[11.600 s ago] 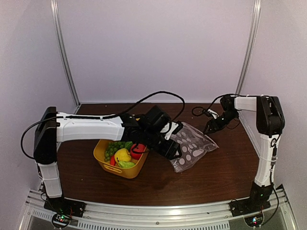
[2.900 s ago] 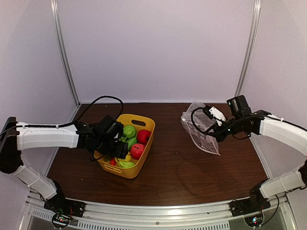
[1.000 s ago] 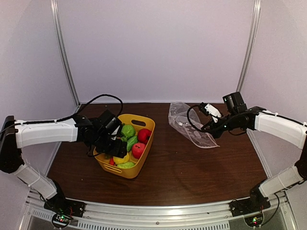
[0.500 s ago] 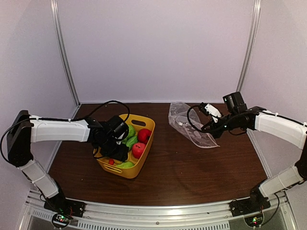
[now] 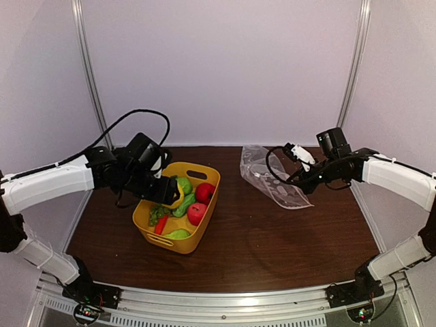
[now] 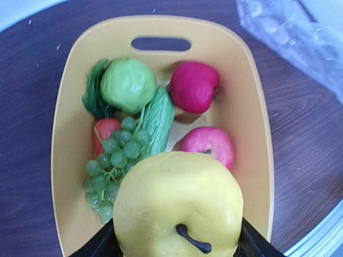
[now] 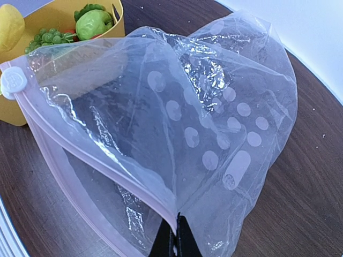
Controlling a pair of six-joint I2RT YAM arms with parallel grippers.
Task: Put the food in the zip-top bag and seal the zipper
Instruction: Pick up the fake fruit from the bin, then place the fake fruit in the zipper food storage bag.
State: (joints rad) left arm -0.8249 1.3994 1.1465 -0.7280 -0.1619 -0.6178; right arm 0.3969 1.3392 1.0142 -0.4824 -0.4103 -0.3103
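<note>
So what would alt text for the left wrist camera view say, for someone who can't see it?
The left gripper holds a yellow toy fruit close to the camera, above a yellow tub on a dark wooden table. In the tub lie two red apples, a green fruit, a cucumber, grapes and a carrot.

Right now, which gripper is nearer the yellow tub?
Left. The left gripper hangs over the yellow tub, holding a yellow fruit; the right gripper is well aside, pinching the zip-top bag.
</note>
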